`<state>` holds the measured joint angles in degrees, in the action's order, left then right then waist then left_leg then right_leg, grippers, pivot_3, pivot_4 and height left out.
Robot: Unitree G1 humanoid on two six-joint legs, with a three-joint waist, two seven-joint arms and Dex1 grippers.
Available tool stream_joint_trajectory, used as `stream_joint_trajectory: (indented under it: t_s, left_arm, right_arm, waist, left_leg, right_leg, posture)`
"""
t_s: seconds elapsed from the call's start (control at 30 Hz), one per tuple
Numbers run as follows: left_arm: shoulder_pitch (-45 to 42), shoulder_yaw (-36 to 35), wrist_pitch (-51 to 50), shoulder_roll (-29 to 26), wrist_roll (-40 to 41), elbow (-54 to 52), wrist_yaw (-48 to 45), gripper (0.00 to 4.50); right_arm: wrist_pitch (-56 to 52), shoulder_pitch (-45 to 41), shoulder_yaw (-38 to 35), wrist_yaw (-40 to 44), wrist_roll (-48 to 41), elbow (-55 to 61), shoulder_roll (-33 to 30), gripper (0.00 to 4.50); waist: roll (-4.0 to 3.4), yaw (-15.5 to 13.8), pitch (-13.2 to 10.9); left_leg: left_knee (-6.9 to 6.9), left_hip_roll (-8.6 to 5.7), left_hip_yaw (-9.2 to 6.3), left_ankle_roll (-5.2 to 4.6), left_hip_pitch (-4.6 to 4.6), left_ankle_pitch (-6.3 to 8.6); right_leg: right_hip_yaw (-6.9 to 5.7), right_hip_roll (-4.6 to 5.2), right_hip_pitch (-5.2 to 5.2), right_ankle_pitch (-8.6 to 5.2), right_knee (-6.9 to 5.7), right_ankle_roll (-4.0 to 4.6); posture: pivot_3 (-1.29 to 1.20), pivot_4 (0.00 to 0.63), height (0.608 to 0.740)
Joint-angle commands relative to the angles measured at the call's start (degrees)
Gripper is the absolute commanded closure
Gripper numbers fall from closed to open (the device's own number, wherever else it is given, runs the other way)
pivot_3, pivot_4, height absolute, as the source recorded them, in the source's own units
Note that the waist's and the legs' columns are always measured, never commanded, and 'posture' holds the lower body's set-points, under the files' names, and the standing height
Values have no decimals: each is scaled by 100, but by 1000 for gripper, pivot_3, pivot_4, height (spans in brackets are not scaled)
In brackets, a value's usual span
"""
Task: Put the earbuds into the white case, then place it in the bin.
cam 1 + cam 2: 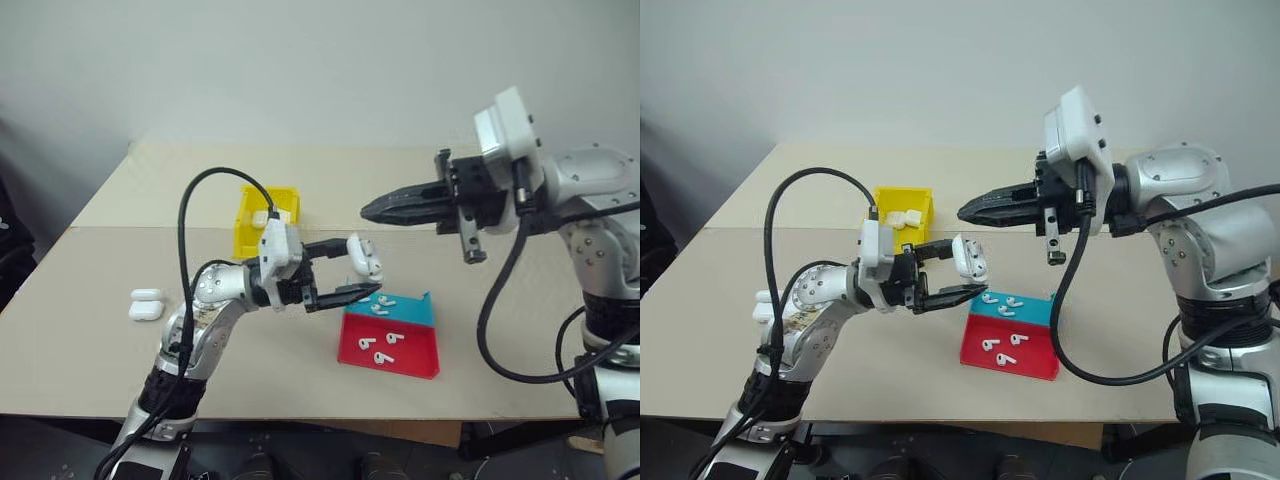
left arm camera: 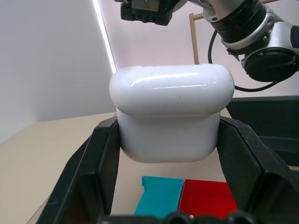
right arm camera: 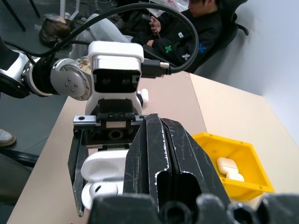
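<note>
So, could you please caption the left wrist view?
Left tool grips the white case above the red-and-teal tray.

The right gripper (image 3: 161, 158) hides much of the white case (image 3: 103, 170) in the right wrist view.

The white case (image 1: 362, 255) is glossy white all over, held between the matte black fingers of the left pincer (image 1: 352, 268). The right pincer (image 1: 372, 209) is black too, its fingers scuffed with pale scratches (plain in the right wrist view). The bin (image 1: 248, 226) is bright yellow, with two white cases (image 3: 230, 169) inside. The tray (image 1: 400, 358) is two-toned: a teal band along its far side, red for the rest, dotted with glossy white earbuds (image 1: 383, 344). Near the surface's left edge lie white cases (image 1: 146, 303), perhaps two stacked. The surface (image 1: 90, 280) is plain pale beige, unpatterned. The cables are black, the arm shells silver-grey.
</note>
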<state>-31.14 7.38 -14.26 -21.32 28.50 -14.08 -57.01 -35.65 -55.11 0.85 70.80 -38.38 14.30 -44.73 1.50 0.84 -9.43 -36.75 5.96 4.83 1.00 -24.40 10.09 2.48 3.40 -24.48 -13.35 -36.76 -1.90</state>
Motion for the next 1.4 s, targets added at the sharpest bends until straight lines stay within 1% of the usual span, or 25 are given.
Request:
stream_joint_trajectory:
  t_s: [0.03, 0.1, 0.33, 0.53, 0.7, 0.8, 0.93, 1.03, 1.1, 1.2, 1.33, 1.4]
  left_arm:
    - [-2, -62, -20, -35, 77, -209, 23, 1713]
    - [-2, -42, 3, -22, 54, -181, 19, 1713]
    - [-87, -18, -24, 38, 86, -262, 48, 1713]
    - [-26, -56, -8, -1, 96, -306, 61, 1713]
    - [16, -65, -32, -23, 128, -361, 105, 1713]
    - [17, -60, -21, -24, 129, -344, 102, 1713]
    - [30, -70, 38, -20, 89, -272, 116, 1713]
    - [82, -201, 76, -11, 38, -301, 333, 1713]
    - [35, -356, 114, 93, -45, -337, 732, 1713]
    - [-274, -622, 97, 436, -404, -253, 1780, 1713]
    - [-1044, -1153, 482, 1162, -1279, 670, 3769, 1713]
    - [-1370, -1266, 496, 1223, -1795, 1315, 4517, 1713]
  right_arm:
    - [-178, -215, 44, -92, -207, 430, 101, 4471]
    - [-224, -301, 224, -108, -135, 479, 176, 4471]
    - [146, -392, 1153, 34, 868, 441, 126, 4471]
    - [353, -299, 1207, 236, 1206, 276, -83, 4471]
    - [438, -190, 1021, 376, 1192, 248, -247, 4471]
    - [318, -246, 760, 291, 953, 223, -176, 4471]
    - [178, -352, 100, 88, 352, 103, 63, 4471]
    - [158, -276, -525, -262, -29, 36, 174, 4471]
    - [23, -180, -986, -709, -337, 55, 295, 4471]
    - [-148, 139, -1496, -1465, -574, 214, 448, 4471]
    - [-532, 995, -1766, -2629, -665, 663, 711, 4471]
    - [-752, 1246, -1890, -3192, -1041, 977, 971, 4471]
  waist:
    - [0, 14, 0]
    - [0, 14, 0]
    - [0, -7, 0]
    - [0, -14, 0]
    - [-1, -13, 0]
    - [-1, -1, 0]
    - [-1, -6, 0]
    - [-1, -14, 0]
    - [0, -17, 0]
    - [1, -36, 0]
    - [2, -90, 0]
    - [1, -67, 0]
  left_leg:
    - [1, 0, -1, 0, 1, 0]
    - [1, 1, -2, 0, 4, 0]
    - [0, 1, -1, 0, 1, 0]
    - [0, 0, 0, 0, -2, 0]
    - [0, -1, 3, 0, 2, 0]
    - [1, 0, 0, 0, 2, 0]
    - [1, 0, 0, 0, 2, 0]
    - [1, 0, -1, 0, 2, 0]
    - [1, -1, 0, 0, 1, 0]
    - [0, -1, -5, 0, 3, 0]
    - [-5, -6, -8, 0, 4, -1]
    - [-7, -6, -10, -1, 6, -1]
  right_leg:
    - [0, -1, 0, 0, -1, 0]
    - [0, -2, 0, 0, -4, 0]
    - [-1, 0, 0, 0, -3, 1]
    - [-1, 0, -2, 0, 0, 1]
    - [1, 2, 0, 0, -1, 1]
    - [-2, 0, -1, 0, -2, 1]
    - [-2, 0, 1, 0, -2, 2]
    - [-2, 0, 2, 1, -2, 2]
    - [-2, 1, 3, 1, -1, 2]
    - [-4, 1, 11, 2, 1, 2]
    - [-5, 2, 17, 5, 3, -4]
    - [-2, 2, 18, 7, 2, -7]
  posture:
    - [0, 150, 740]
    - [0, 150, 740]
    - [0, 150, 740]
    - [0, 150, 740]
    - [0, 150, 740]
    - [0, 150, 740]
    - [0, 150, 740]
    - [0, 150, 740]
    - [0, 150, 740]
    - [0, 150, 740]
    - [0, 150, 740]
    - [0, 150, 740]
